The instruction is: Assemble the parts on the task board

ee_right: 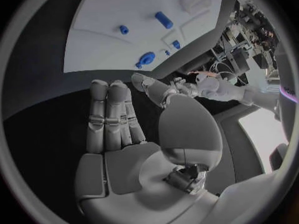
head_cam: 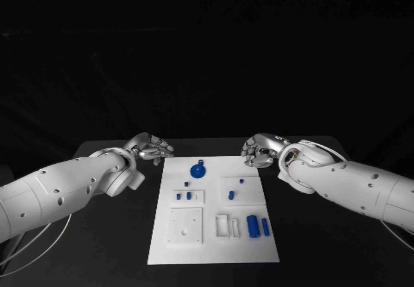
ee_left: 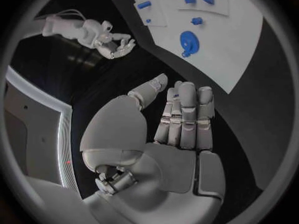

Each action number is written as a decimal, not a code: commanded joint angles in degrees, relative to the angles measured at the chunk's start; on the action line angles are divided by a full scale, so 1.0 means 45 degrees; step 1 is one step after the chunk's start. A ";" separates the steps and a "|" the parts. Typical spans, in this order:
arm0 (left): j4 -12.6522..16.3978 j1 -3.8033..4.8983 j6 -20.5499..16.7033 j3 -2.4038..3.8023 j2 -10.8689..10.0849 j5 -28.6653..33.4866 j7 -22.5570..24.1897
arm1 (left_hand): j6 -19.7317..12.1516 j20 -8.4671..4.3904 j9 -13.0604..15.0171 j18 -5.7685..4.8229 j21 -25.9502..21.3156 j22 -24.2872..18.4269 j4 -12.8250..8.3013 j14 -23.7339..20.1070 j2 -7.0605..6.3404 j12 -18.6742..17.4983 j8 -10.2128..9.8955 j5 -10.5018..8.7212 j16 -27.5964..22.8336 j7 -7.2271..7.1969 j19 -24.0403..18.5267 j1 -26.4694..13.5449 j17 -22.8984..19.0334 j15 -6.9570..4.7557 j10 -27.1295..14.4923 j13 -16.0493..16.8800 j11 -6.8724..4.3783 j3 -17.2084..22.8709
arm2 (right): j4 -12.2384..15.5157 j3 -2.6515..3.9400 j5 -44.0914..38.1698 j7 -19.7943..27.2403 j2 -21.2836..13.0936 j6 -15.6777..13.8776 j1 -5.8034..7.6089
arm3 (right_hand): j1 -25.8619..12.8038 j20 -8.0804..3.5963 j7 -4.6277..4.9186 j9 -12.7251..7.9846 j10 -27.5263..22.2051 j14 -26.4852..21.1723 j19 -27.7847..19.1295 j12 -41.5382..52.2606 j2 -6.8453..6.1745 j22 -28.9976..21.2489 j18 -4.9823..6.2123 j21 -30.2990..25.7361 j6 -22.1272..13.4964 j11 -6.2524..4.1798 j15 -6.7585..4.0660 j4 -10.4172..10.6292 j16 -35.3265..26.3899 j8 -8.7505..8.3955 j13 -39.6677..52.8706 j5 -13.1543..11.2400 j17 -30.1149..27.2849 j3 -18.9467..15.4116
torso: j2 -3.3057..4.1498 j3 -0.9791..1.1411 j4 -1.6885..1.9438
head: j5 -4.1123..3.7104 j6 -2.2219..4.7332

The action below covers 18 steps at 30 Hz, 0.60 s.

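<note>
Beyond the task board (head_cam: 173, 254), the left hand (head_cam: 148, 149) and right hand (head_cam: 261, 149) hover empty, fingers loosely curled. Neither touches the round blue part (head_cam: 197, 171) between them, so I judge assembly has not begun.

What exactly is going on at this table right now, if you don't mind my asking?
Nothing is being handled yet. The left hand and right hand hover empty at the far corners of the task board. The blue parts lie loose on the board, so assembly looks not yet begun.
</note>
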 commanded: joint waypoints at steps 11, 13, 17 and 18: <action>0.1508 0.0001 0.0835 -0.0004 -0.0534 0.4517 0.2008 | -0.0443 0.1416 0.0000 -0.0199 -0.3358 -0.1338 -0.0342 -0.3281 0.0266 -0.0210 0.0258 -0.0013 -0.5745 -0.0014 -0.3515 -0.0384 -0.1915 0.1618 -0.0357 -0.0069 0.0499 -0.0235 | -0.0140 -0.0624 -0.3025 -0.0908 0.0454 0.0960 -0.0310 | -0.0124 -0.0028 -0.0052 0.0079 0.0329 -0.0268 0.0211 -0.1019 -0.0208 0.0715 0.0391 0.0729 0.0258 0.0094 0.0090 0.0196 0.1204 -0.0105 -0.0135 -0.0704 0.0538 0.0392 | 0.0040 -0.0053 0.0009 | -0.0052 0.0024; 0.1675 0.0001 0.0804 -0.0004 -0.0574 0.4575 0.2063 | -0.0476 0.1542 -0.0010 -0.0145 -0.3496 -0.1353 -0.0344 -0.3401 0.0290 -0.0198 0.0290 0.0000 -0.6180 -0.0014 -0.3626 -0.0339 -0.1956 0.1737 -0.0401 -0.0117 0.0496 -0.0294 | -0.0133 -0.0661 -0.3167 -0.0975 0.0506 0.1053 -0.0372 | -0.0155 -0.0024 -0.0054 0.0077 0.0367 -0.0270 0.0219 -0.1100 -0.0251 0.0722 0.0391 0.0747 0.0277 0.0101 0.0097 0.0231 0.1245 -0.0115 -0.0167 -0.0783 0.0513 0.0383 | 0.0046 -0.0036 0.0006 | -0.0020 0.0009; 0.1830 0.0002 0.0770 -0.0004 -0.0635 0.4843 0.2167 | -0.0496 0.1613 -0.0023 -0.0085 -0.3564 -0.1344 -0.0341 -0.3409 0.0315 -0.0183 0.0323 0.0015 -0.6475 0.0007 -0.3634 -0.0295 -0.1948 0.1803 -0.0408 -0.0154 0.0517 -0.0339 | -0.0240 -0.0860 -0.3420 -0.1118 0.0620 0.1019 -0.0433 | -0.0229 -0.0031 -0.0059 0.0074 0.0421 -0.0275 0.0235 -0.1225 -0.0333 0.0728 0.0391 0.0779 0.0302 0.0104 0.0099 0.0303 0.1319 -0.0134 -0.0213 -0.0906 0.0480 0.0337 | 0.0042 -0.0030 0.0006 | 0.0012 -0.0017; 0.1856 0.0002 0.0763 -0.0004 -0.0645 0.4889 0.2189 | -0.0500 0.1630 -0.0027 -0.0067 -0.3579 -0.1340 -0.0342 -0.3419 0.0319 -0.0181 0.0332 0.0019 -0.6552 0.0010 -0.3626 -0.0281 -0.1943 0.1822 -0.0409 -0.0164 0.0523 -0.0350 | -0.0273 -0.0884 -0.3490 -0.1169 0.0655 0.0959 -0.0443 | -0.0232 -0.0035 -0.0058 0.0071 0.0409 -0.0286 0.0228 -0.1273 -0.0350 0.0727 0.0391 0.0780 0.0301 0.0113 0.0106 0.0318 0.1333 -0.0143 -0.0231 -0.0940 0.0468 0.0340 | 0.0042 -0.0030 0.0006 | 0.0012 -0.0017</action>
